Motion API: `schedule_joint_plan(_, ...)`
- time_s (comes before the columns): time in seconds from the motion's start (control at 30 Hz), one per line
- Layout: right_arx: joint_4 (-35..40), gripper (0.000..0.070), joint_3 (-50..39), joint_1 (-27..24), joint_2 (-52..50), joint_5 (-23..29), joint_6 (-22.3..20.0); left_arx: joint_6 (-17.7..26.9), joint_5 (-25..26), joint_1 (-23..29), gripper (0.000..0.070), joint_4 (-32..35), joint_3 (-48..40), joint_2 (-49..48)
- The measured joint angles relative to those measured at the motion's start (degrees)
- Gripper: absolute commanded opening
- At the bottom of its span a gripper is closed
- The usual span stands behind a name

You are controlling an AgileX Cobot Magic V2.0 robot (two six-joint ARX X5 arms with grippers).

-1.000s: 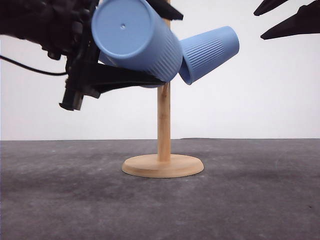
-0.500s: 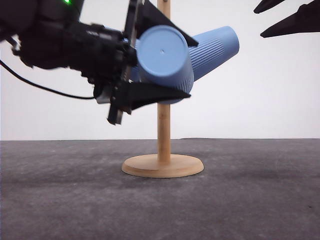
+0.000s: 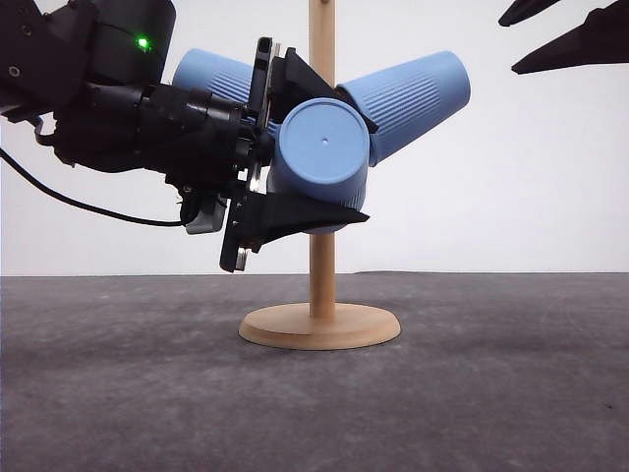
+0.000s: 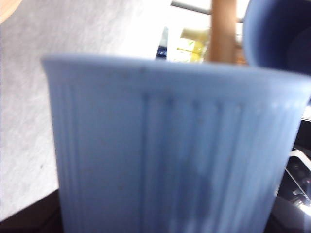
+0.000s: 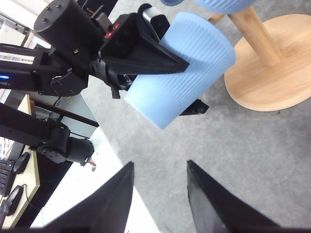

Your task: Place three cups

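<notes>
Clamped the third cup (image 3: 322,152) crosswise in the left pincer (image 3: 354,167), one finger above and one below, flat base toward the front camera and mouth toward the wooden post (image 3: 321,265) just past the fingertips. Found two more cups already hanging on the stand: one (image 3: 413,98) beyond the fingertips and higher, the other (image 3: 211,74) back above the pincer's wrist. Kept the right pincer (image 3: 508,47) spread apart and empty, well away and higher.

Judged the risks thus: could miss the peg, since the held cup hid it from the front; could knock the neighbouring cup off, or tip the stand on its round base (image 3: 319,326), by pushing in off-line; could drop the cup if released before it seated.

Gained from the left wrist view the open mouth of a hung cup (image 4: 282,34) close beside the held cup's rim, unseen from the front. Gained from the right wrist view the held cup's ribbed side (image 5: 180,68) and its tilt.
</notes>
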Motion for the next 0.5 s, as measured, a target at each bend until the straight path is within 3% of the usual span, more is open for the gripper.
schedule_joint_plan(0.37, 0.0, 0.0218, 0.0, 0.92, 0.0, -0.36, 0.0, -0.04, 0.07, 0.28, 0.0438, 2.99, 0.3, 2.46)
schedule_joint_plan(0.43, 0.0, 0.0218, 0.0, 1.05, 0.0, -0.38, 0.0, -0.02, 0.07, 0.28, 0.047, 2.9, 0.42, 2.5)
schedule_joint_plan(0.5, 0.0, 0.0218, 0.0, 1.07, 0.0, -0.37, 0.0, -0.02, 0.04, 0.34, 0.056, 2.77, 0.55, 2.5)
